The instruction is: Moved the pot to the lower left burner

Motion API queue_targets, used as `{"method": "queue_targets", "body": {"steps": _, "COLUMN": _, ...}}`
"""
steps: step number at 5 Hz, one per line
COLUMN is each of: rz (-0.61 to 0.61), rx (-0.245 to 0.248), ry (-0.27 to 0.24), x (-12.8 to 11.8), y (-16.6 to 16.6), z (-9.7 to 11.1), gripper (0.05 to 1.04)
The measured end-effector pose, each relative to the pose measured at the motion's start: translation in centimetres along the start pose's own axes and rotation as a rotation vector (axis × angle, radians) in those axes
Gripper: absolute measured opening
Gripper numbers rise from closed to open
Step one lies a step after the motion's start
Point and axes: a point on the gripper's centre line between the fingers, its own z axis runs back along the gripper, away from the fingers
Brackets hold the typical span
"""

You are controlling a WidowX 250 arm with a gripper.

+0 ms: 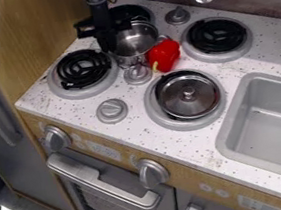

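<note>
The black gripper [110,37] hangs down at the upper left of the camera view, over the left rim of the silver pot. This small metal pot [136,41] stands upright, overlapping the front part of the upper left burner [129,12]. Just in front and to the left of the pot lies the lower left burner [83,70], a black coil in a grey ring with nothing on it. Part of the pot's left side is hidden behind the gripper.
A red pepper [165,54] lies close to the pot's right side. A round lid-like metal piece [187,95] is on the lower right burner. Grey knobs [111,111] stick up between the burners, and a sink [275,122] is at the right.
</note>
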Motion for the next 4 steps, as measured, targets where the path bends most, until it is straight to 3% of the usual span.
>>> {"method": "queue_targets", "body": {"steps": 2, "rz": 0.019, "rx": -0.006, "ry": -0.054, "x": -1.4, "y": 1.6, "z": 3.9, "gripper": 0.057}}
{"method": "queue_targets", "body": {"steps": 4, "rz": 0.156, "rx": -0.001, "ry": 0.015, "x": -3.5, "y": 7.1, "z": 2.9, "gripper": 0.057}}
